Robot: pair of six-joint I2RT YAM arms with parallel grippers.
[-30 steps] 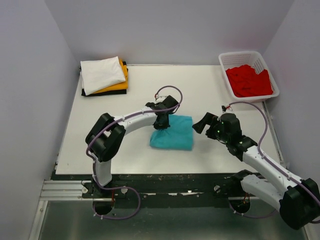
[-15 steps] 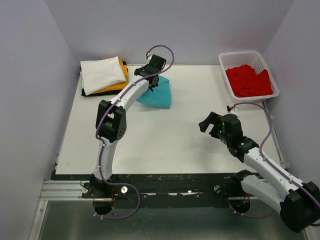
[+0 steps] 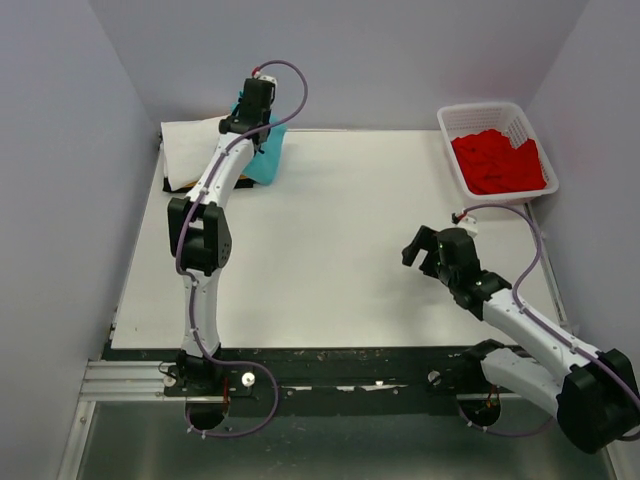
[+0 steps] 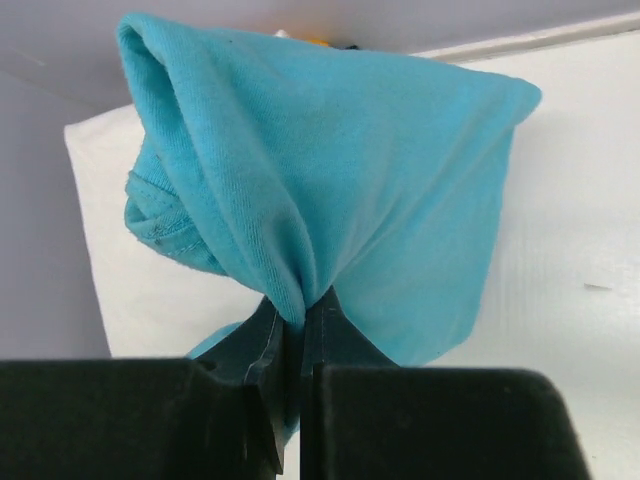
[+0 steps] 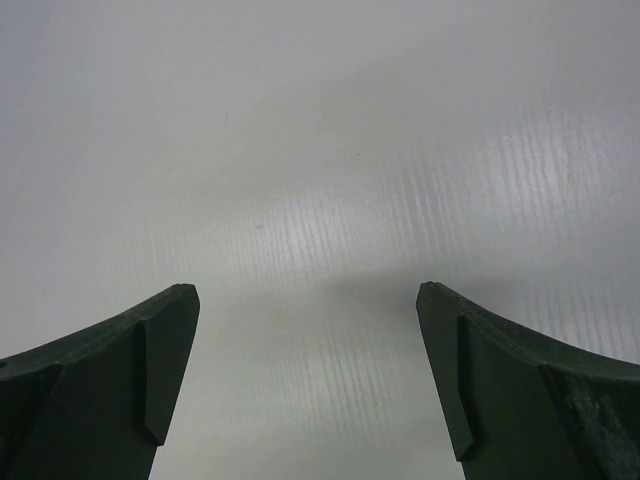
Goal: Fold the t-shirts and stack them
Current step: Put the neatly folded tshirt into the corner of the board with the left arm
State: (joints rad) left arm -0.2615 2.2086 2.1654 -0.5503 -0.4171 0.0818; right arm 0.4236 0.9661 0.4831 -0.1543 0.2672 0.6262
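My left gripper is shut on the folded teal t-shirt and holds it in the air at the right edge of the stack at the back left. In the left wrist view the teal t-shirt hangs bunched from the closed gripper. The stack has a white t-shirt on top; the orange-yellow and black shirts under it are mostly hidden by the arm. A red t-shirt lies in the white basket. My right gripper is open and empty over the bare table.
The white lattice basket stands at the back right corner. Grey walls close in the table on the left, back and right. The left arm stretches along the table's left side to the stack.
My left gripper has carried the teal t-shirt from the middle of the table to the back left, up to the stack. The right gripper has drawn back a little toward the right.
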